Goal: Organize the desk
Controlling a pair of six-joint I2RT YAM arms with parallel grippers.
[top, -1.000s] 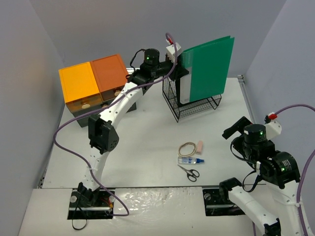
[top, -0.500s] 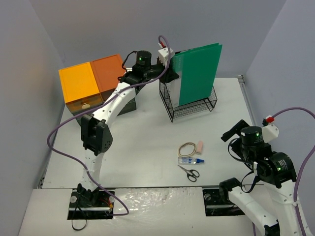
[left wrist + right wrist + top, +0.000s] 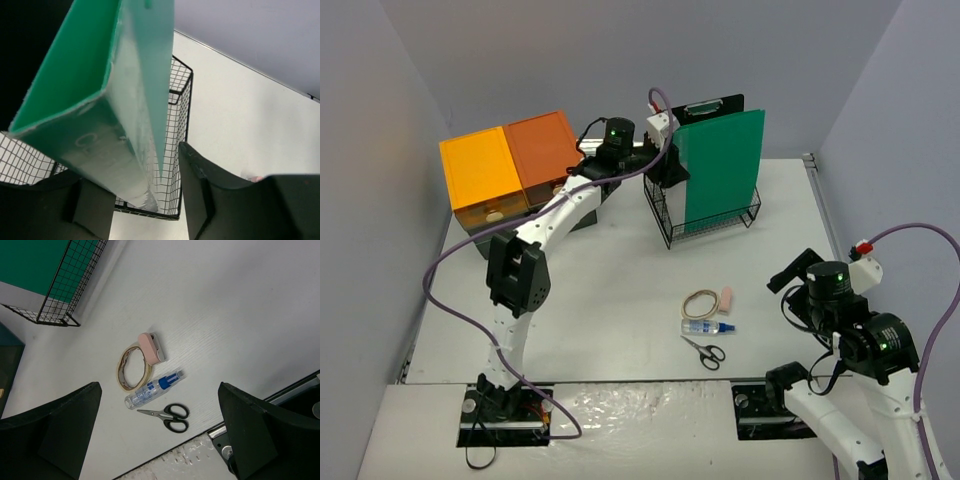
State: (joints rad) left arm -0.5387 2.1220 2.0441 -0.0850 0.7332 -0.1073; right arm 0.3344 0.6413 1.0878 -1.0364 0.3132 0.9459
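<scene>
the left arm (image 3: 535, 235) stretches far out from its base, elbow low, forearm climbing toward the back middle, wrist turned to the right. the left gripper (image 3: 672, 168) has its 2 fingers (image 3: 210, 200) parted, not pinching. the right arm (image 3: 865, 345) is folded close above its base on the right. the right gripper (image 3: 796, 272) tips down and to the left, jaws spread wide and empty.

You are seeing the green folder (image 3: 127, 100) cut off by the top edge of the left wrist view, and it is hiding much of the wire basket (image 3: 181, 110) and some of the counter (image 3: 240, 115). In the right wrist view, that basket is running off the upper left.
</scene>
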